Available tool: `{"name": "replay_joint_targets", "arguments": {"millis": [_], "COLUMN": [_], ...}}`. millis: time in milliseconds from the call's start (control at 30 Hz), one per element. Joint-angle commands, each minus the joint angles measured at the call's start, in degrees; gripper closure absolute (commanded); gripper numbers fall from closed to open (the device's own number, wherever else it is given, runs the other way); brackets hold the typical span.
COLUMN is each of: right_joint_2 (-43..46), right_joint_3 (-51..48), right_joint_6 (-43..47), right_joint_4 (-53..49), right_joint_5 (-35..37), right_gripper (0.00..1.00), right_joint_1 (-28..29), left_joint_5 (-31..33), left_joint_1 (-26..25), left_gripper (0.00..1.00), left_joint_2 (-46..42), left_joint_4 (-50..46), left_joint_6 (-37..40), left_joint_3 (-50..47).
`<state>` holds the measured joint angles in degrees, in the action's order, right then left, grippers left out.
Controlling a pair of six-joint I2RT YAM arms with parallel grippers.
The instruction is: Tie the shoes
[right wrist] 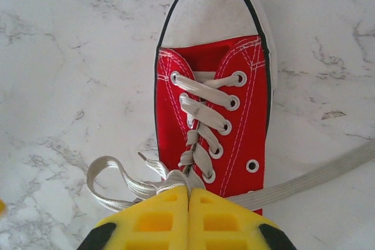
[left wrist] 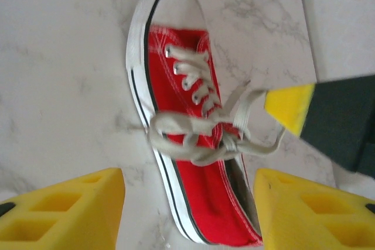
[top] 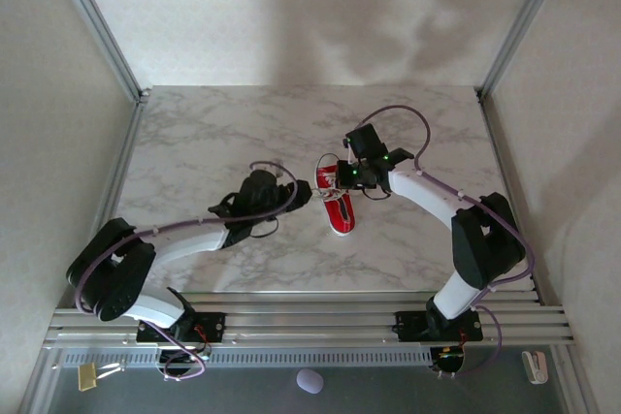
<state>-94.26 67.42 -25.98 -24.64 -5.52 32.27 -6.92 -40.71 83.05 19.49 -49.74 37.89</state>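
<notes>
Red canvas sneaker [top: 337,208] at mid-table on the marble tabletop [top: 194,143], toe away from the arm bases. Right gripper [right wrist: 188,194], fingers pressed together, pinches the white laces [right wrist: 198,115] at the knot, hiding the heel. Left gripper [left wrist: 188,203] spread wide near the shoe, grasping nothing; its wrist view is blurred

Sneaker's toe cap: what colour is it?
The toe cap is white, outlined by a thin black stripe; the right wrist view shows it best.
</notes>
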Motion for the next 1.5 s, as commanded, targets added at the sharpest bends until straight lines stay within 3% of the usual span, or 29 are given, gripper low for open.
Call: {"name": "replay_joint_targets", "arguments": {"millis": [0,167,467,1467], "right_joint_2": [-0.4,-0.1,0.7,0.6], "right_joint_3": [1.0,0.2,-0.8,-0.9], "right_joint_6": [-2.7,-3.5,-3.0,-2.7], "right_joint_4": [0.4,1.3,1.4,1.8], "right_joint_5": [-1.3,-1.6,-1.3,-1.0], "right_gripper": [1.00,1.00,1.00,1.00], "right_joint_1": [-0.2,-0.2,-0.2,-0.3], "left_joint_5": [10.1,14.8,12.1,11.2], "left_joint_1": [-4.0,-7.9,-9.1,-5.3], "left_gripper": [0.41,0.46,0.53,0.71], "left_joint_2": [0.2,4.8,12.4,19.7], "left_joint_4": [3.8,5.1,10.8,8.7], "left_joint_6": [-15.5,-25.5,-32.6,-31.5], "left_joint_3": [-1.8,0.3,2.8,9.8]}}
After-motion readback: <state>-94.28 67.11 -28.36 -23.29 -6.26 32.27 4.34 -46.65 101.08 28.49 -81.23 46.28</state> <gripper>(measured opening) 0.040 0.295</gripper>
